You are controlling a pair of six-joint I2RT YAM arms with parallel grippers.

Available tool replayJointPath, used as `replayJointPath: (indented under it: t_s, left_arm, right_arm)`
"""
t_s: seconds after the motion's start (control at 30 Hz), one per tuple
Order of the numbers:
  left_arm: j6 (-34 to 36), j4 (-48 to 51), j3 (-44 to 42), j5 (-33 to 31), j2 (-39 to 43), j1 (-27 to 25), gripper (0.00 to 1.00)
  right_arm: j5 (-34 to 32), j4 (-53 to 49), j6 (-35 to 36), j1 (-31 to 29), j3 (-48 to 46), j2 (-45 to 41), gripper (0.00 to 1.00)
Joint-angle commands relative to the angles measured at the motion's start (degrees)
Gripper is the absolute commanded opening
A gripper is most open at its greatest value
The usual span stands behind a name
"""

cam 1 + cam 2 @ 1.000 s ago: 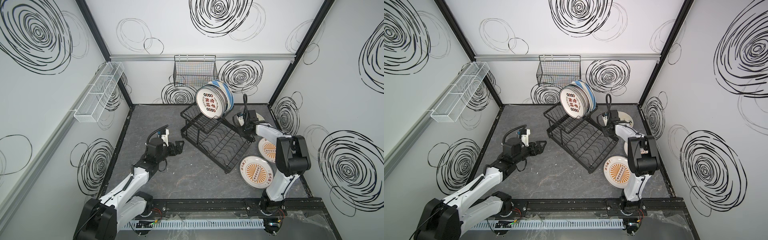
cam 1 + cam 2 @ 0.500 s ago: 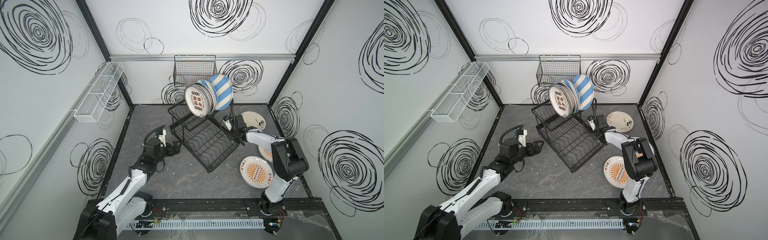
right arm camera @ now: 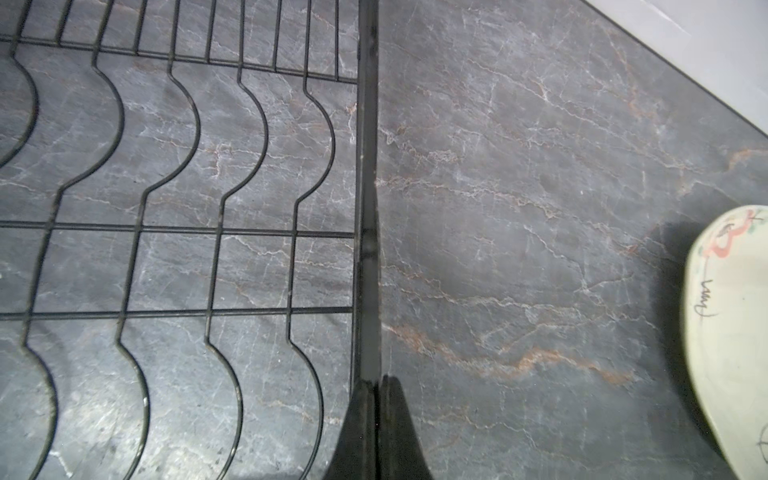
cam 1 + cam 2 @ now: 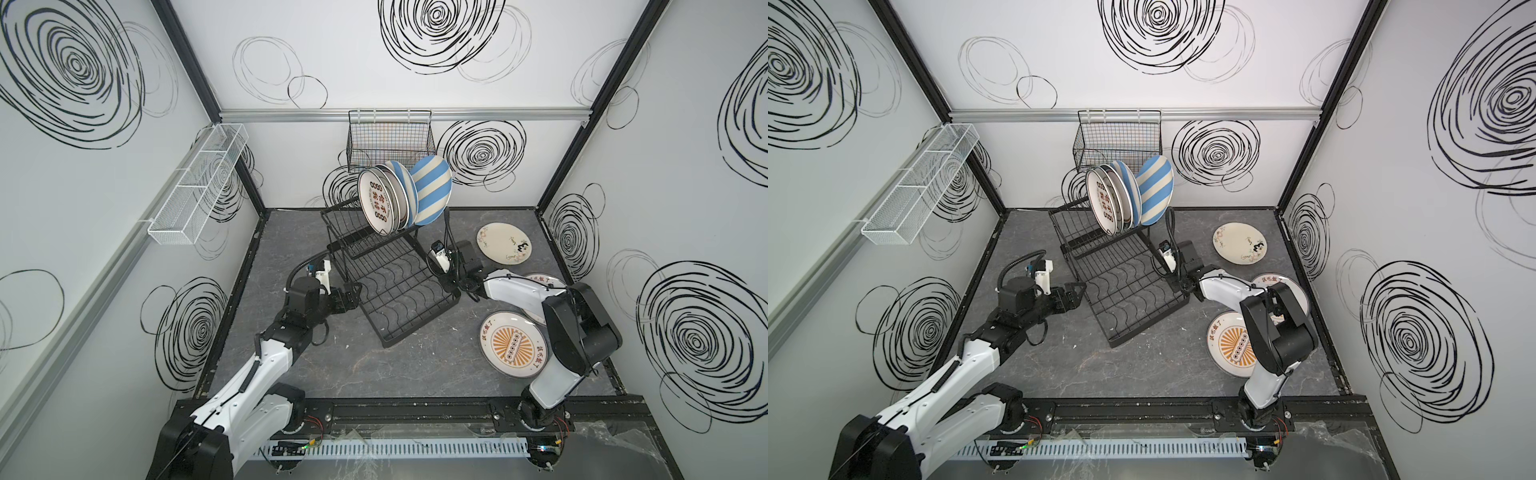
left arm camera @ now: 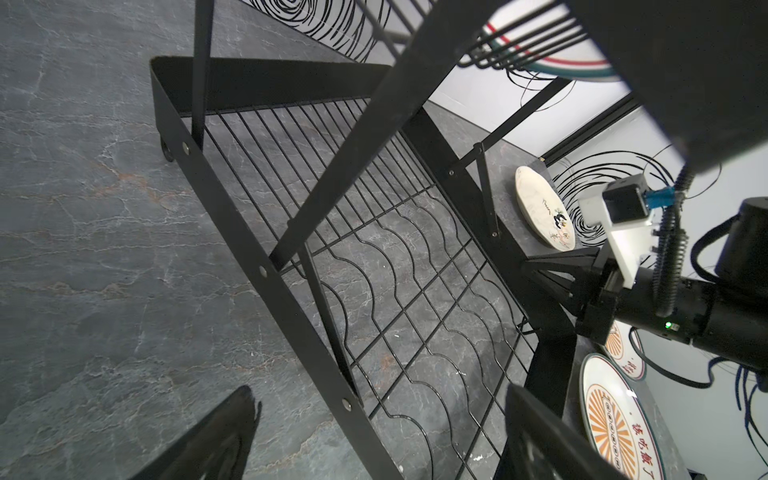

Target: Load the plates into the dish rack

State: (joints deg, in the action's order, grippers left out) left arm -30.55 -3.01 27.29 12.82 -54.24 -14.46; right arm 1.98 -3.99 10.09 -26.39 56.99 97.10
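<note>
Dish rack [image 4: 395, 291] farther left now; three plates [image 4: 513, 350] outside.

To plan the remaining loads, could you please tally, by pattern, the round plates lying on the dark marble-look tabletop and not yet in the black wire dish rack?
round orange sunburst plates: 2
round cream floral plate: 1
Total: 3

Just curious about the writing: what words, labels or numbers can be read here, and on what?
"该吃饭了", likely: red, on the orange sunburst plate.
Red characters on the half-hidden sunburst plate and the front racked plate: too small to read.
Black marks on the floral plate: illegible.
Nothing else.
</note>
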Motion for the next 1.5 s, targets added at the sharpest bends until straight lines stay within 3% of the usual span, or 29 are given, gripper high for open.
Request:
replayJointPath:
  t_s: [0.0, 0.53, 0.83, 0.9, 1.03, 1.23, 1.47]
  left_arm:
    - [-0.6, -1.8, 1.2, 0.7, 0.0, 0.2, 0.96]
    - [-6.1, -0.3, -4.7, -5.4, -1.2, -13.2, 0.96]
    - [-11.6, -3.5, -9.0, -9.8, -1.1, -24.8, 0.96]
    - [-12.5, -3.7, -9.8, -10.2, -0.8, -25.9, 0.96]
    - [-13.2, -3.2, -11.2, -10.6, -0.1, -26.2, 0.96]
    - [-13.5, -4.1, -12.3, -10.6, 0.3, -26.8, 0.96]
    - [-13.6, -4.8, -12.4, -10.4, -1.8, -27.5, 0.96]
  right_arm:
    - [-4.6, 0.1, 1.0, -0.4, 0.4, -3.9, 0.0]
    - [-8.3, -2.6, -3.3, -0.6, -7.3, -15.3, 0.0]
    - [-9.7, -3.7, -5.6, -1.7, -9.2, -19.4, 0.0]
    - [-9.3, -4.3, -6.1, -1.7, -9.2, -20.4, 0.11]
    - [-9.3, -5.1, -6.9, -1.5, -8.4, -23.0, 0.2]
    - [-10.1, -2.9, -7.0, -1.6, -11.8, -26.5, 0.21]
    - [-10.1, -5.6, -12.5, 0.3, -9.4, -32.2, 0.58]
